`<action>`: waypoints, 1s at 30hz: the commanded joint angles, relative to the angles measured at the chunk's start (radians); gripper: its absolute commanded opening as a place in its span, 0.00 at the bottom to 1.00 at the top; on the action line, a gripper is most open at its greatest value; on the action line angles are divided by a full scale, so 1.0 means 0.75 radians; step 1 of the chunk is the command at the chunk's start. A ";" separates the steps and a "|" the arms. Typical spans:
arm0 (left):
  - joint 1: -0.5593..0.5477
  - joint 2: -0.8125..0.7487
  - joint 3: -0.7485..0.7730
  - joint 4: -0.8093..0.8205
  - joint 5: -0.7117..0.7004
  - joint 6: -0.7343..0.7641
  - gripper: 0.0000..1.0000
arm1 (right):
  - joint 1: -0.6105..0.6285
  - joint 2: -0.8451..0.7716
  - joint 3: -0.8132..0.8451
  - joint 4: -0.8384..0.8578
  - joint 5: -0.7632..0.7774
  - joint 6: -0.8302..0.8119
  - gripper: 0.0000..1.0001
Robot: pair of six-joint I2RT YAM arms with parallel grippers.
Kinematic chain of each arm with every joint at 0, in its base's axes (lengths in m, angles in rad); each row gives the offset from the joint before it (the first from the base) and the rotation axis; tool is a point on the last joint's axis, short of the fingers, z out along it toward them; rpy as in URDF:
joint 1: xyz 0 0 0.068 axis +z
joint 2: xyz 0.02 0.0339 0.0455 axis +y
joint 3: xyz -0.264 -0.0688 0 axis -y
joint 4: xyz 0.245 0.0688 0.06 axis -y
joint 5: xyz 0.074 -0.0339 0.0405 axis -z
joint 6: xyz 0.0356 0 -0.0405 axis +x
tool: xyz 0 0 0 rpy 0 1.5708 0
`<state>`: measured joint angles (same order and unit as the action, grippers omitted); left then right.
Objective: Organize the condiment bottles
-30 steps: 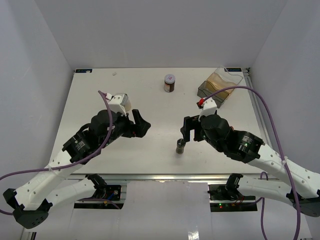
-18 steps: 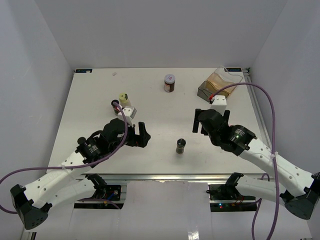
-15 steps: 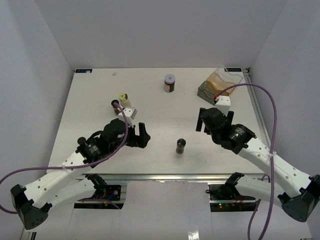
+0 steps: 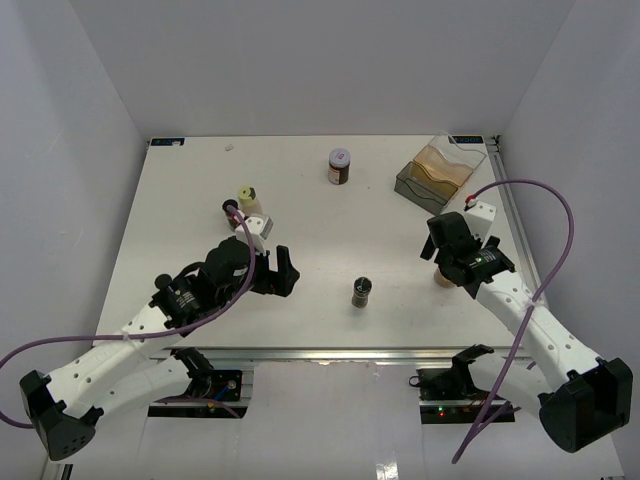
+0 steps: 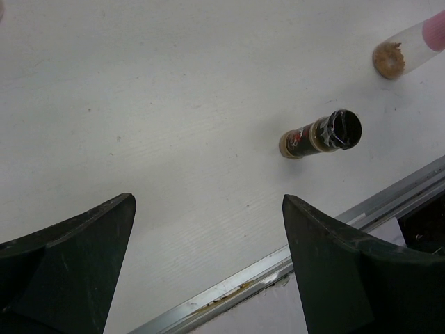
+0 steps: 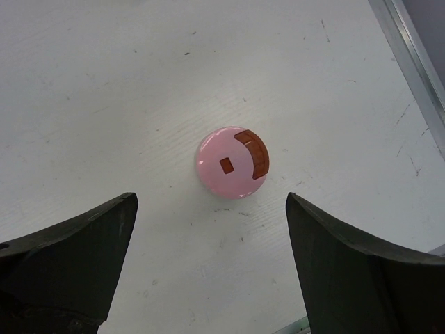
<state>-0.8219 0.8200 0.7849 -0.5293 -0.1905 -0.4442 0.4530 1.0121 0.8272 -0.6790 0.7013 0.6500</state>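
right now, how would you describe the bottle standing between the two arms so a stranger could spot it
Start at the white table and go toward the middle of its near edge, between the left arm and the right arm. The bottle stands alone there, slim and dark brown; its black cap sets it apart from the pink-capped bottle to its right.

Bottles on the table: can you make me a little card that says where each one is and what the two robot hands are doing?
Bottles seen: five
Pale-cap bottle: far middle, standing
Yellow-cap bottle: left side, beside a small dark bottle
Black-cap bottle: near middle, standing alone
Pink-cap bottle: right side, under the right gripper
Tray: far right corner
Left gripper: open, holding nothing
Right gripper: open, above the pink cap, not touching it
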 commanded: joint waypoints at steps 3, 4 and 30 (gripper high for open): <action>0.001 -0.075 0.021 -0.065 -0.021 0.001 0.98 | -0.131 0.023 -0.075 0.146 -0.064 -0.018 0.95; 0.000 -0.091 0.014 -0.062 -0.023 0.001 0.98 | -0.157 0.027 -0.085 0.173 -0.077 -0.027 0.96; 0.000 -0.110 -0.003 -0.069 -0.061 -0.009 0.98 | -0.248 0.180 -0.154 0.335 -0.164 -0.083 0.79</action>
<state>-0.8219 0.7437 0.7837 -0.5762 -0.2253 -0.4461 0.2749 1.1250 0.7204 -0.4511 0.5716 0.5869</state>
